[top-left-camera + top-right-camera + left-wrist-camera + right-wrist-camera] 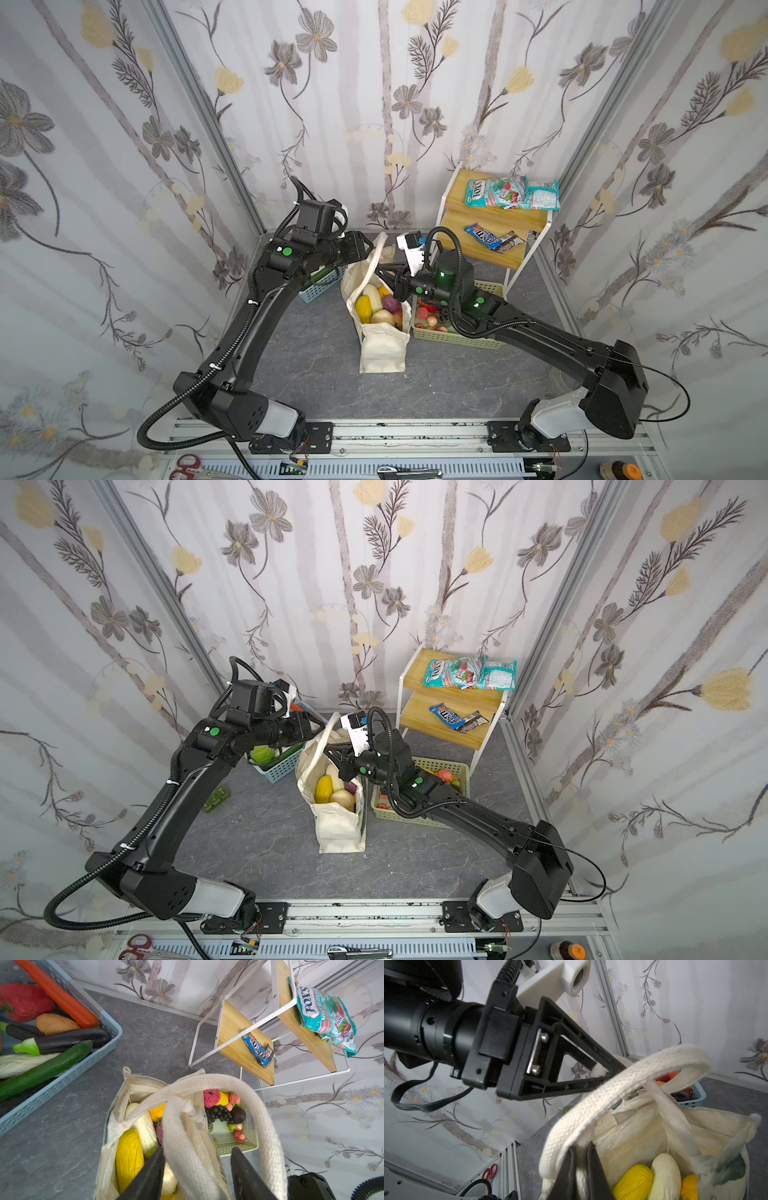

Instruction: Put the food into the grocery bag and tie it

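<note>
The grocery bag (pixel 382 345) (pixel 336 829) stands open at mid-table. Inside lie food pieces: a yellow oblong fruit (pixel 128 1157) (pixel 633 1182), a pale white vegetable (pixel 145 1130) (pixel 664 1174) and an orange (pixel 156 1112). My left gripper (pixel 370 249) (pixel 197 1149) hovers over the bag's far end. Its jaws stand apart around one cream handle strap (pixel 182 1147), with a gap on one side. My right gripper (pixel 384 276) (pixel 581 1146) is shut on the other handle (pixel 633 1078), pinching it just above the bag's rim.
A blue basket (pixel 83 1068) of vegetables sits to the bag's left, behind my left arm. A pale green basket (pixel 457 338) of fruit lies under my right arm. A wooden shelf rack (pixel 490 216) at the back right holds teal sweet packets (pixel 511 193) and a blue chocolate packet (pixel 490 237).
</note>
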You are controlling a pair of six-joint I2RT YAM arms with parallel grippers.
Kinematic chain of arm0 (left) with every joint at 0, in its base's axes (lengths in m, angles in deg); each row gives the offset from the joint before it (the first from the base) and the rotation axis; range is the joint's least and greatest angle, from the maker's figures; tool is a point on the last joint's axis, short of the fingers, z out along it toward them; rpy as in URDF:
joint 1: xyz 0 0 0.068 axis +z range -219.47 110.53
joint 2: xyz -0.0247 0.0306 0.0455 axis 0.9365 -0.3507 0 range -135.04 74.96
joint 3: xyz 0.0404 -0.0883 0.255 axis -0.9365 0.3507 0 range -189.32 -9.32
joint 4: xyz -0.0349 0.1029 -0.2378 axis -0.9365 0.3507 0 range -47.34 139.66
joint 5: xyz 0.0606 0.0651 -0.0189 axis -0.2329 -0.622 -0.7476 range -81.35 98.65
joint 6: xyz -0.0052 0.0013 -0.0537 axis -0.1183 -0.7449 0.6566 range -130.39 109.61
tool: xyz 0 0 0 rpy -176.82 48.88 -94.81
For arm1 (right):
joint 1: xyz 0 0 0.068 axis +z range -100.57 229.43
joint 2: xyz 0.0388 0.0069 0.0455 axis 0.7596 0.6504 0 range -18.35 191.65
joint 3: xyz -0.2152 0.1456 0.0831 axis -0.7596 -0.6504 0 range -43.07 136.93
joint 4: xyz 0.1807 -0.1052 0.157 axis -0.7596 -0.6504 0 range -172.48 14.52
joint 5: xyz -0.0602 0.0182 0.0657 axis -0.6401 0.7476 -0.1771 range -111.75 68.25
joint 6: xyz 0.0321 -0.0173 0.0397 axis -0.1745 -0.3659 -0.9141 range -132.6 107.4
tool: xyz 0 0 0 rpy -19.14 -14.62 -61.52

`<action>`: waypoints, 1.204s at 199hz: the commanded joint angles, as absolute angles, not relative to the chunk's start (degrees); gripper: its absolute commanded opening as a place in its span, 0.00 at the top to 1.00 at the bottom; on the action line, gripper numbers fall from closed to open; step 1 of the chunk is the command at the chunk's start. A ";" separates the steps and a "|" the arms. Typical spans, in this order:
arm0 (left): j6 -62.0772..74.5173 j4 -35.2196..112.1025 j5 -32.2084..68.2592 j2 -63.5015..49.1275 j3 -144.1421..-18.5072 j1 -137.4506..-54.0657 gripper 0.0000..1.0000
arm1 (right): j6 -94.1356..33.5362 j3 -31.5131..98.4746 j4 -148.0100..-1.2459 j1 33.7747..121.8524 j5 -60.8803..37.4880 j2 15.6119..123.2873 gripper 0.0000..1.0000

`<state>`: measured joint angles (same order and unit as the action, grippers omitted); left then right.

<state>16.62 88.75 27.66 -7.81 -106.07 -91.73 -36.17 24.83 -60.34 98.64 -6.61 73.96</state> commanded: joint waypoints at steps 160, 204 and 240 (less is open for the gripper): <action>12.81 88.75 38.65 -8.10 -108.64 -91.71 0.99 | -17.02 23.70 -63.85 91.95 7.54 75.54 0.55; 13.08 88.54 41.32 -8.31 -109.16 -91.70 1.00 | -14.07 26.23 -60.30 92.59 20.09 80.95 0.50; 13.69 88.36 43.21 -9.87 -110.13 -91.72 1.00 | -13.27 26.27 -55.76 93.23 25.04 81.51 0.44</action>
<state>13.21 90.12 40.84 -9.03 -109.20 -91.75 -15.52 25.94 -61.09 92.81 16.97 80.96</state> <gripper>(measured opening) 0.074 0.543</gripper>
